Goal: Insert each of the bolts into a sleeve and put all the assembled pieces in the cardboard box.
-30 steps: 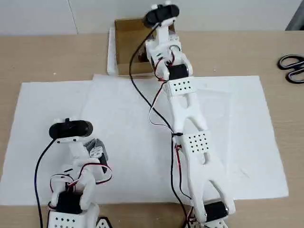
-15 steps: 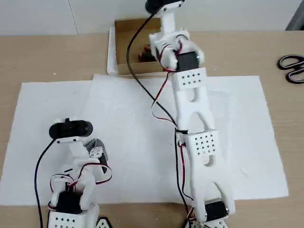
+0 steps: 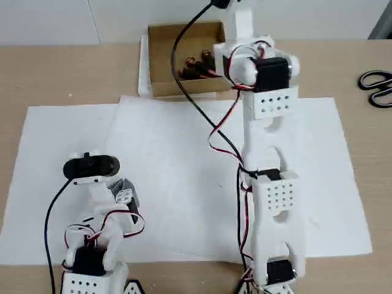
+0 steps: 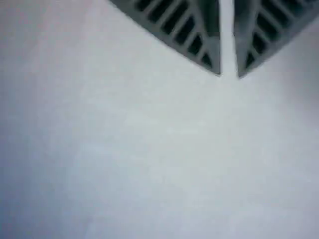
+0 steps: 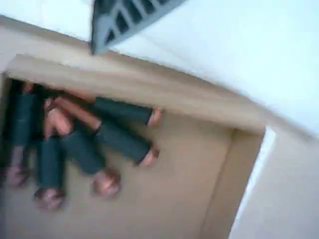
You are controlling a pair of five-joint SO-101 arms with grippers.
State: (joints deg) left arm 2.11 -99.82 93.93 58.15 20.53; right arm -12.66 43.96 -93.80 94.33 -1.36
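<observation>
The cardboard box (image 3: 160,61) stands at the table's far edge, with several assembled pieces (image 3: 196,66) lying in a heap in its right half. My right gripper (image 3: 236,7) hangs over the box's far right corner. In the right wrist view one grey finger (image 5: 124,17) shows with nothing next to it, so the gripper is open and empty. Below it the dark sleeves with copper bolt heads (image 5: 99,144) lie on the box floor (image 5: 199,189). My left gripper (image 3: 127,193) (image 4: 229,72) points down at the white paper at the near left, shut and empty.
A large white paper sheet (image 3: 171,159) covers the middle of the table. Scissors (image 3: 376,87) lie at the far right edge. The right arm (image 3: 269,184) stretches across the sheet's right half, and its black cable (image 3: 202,116) trails beside it.
The right arm has swung to the right and its gripper has left the box's middle, uncovering the pieces inside. The left arm has not moved.
</observation>
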